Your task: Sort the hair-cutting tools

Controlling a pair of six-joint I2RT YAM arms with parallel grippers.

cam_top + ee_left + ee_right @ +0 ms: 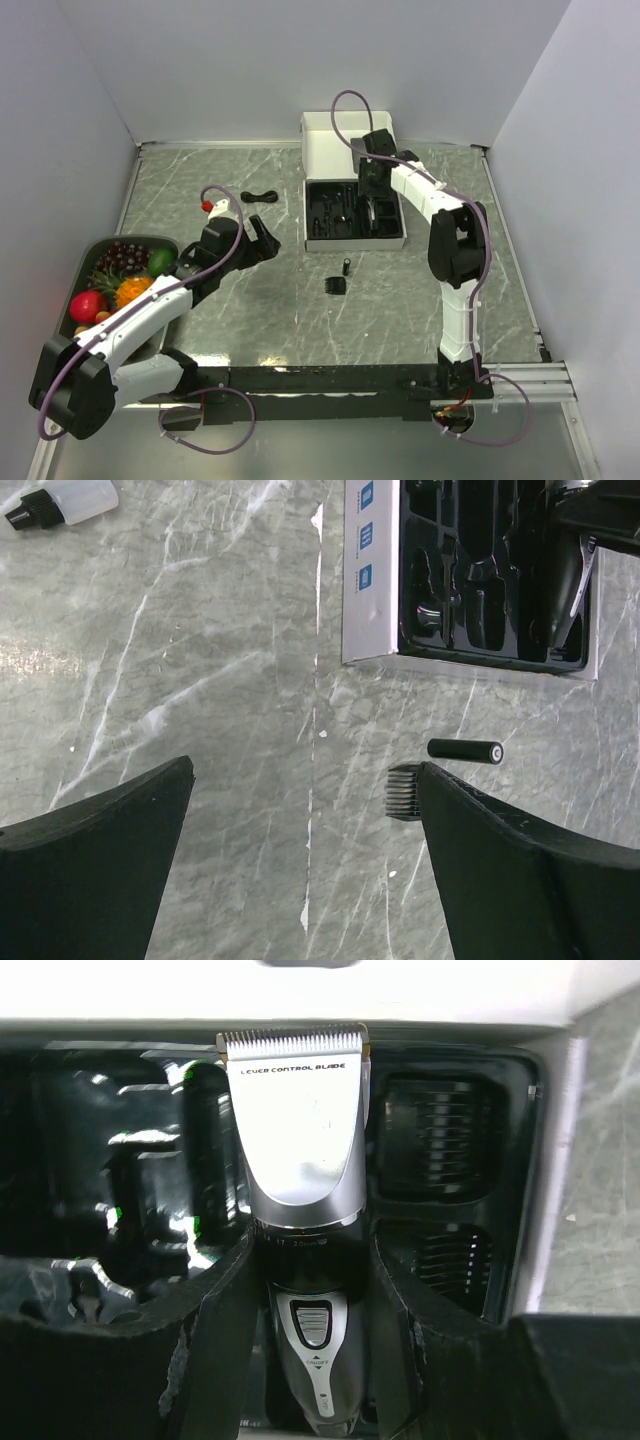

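The slim black-and-silver electric hair clipper (305, 1210) is held by the right gripper (310, 1295) at the black moulded plastic tray (325, 215); it is judged nearly placed. Just beside the tray's near edge, the small black plastic comb guard (403, 791) and the tiny black cylinder (465, 750) are not yet sorted, and the left gripper (305, 780) is spread wide there. The coiled black cable (260, 196) lies left of the tray.

The hair clipper (305, 1190), centre of my right wrist view, has a satin silver head that looks metallic, a bright toothed blade edge and a glossy lower body. The tray insert (110, 1160) around it is glossy black moulded plastic with hard reflections. My right fingers (215, 1360) are matt black with slightly rough edges.

In my left wrist view, the table (200, 680) is smooth, grey, marble-patterned, with a faint sheen. The cylindrical piece (465, 750) is matt black. The comb guard (403, 791) is ribbed black plastic.

In the top view, the box (320, 160) looks like matt white card.
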